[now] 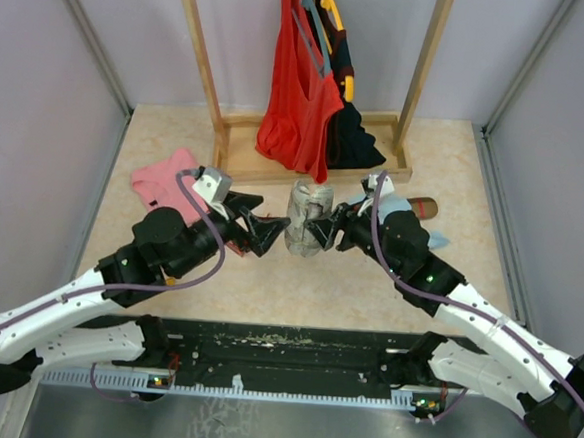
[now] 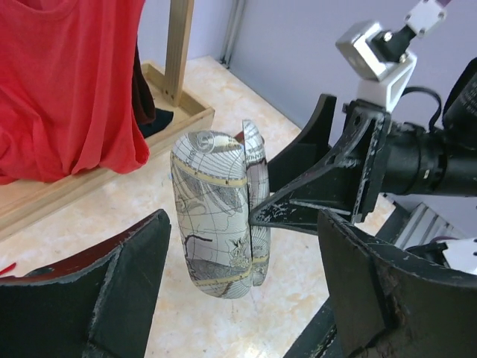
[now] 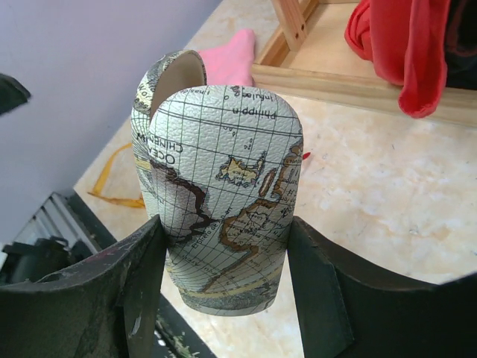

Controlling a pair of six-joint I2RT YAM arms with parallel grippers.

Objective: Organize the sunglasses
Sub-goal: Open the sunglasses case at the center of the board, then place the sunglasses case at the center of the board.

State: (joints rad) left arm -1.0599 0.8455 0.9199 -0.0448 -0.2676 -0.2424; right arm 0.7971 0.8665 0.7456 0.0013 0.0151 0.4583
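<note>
Pinching a map-print case [image 3: 223,186] lettered "PHILIPPIN", the right claw [image 3: 223,261] grips; left claw [image 1: 271,234] spread.

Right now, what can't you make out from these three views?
- Sunglasses: no view shows them clearly; only red slivers, one cut off by the left wrist view's edge.
- Map-print case contents: hidden by its own shell, all views.
- Brown object, top view: unclear what it is, just beyond the right arm.

Lab robot cell: plain grey wall panels [image 1: 29,110] in metal framing enclose a beige tabletop [image 1: 297,290]; my two arms [image 1: 55,306] are bolted at its near edge, wooden clothes rack [image 1: 239,145] behind.
</note>
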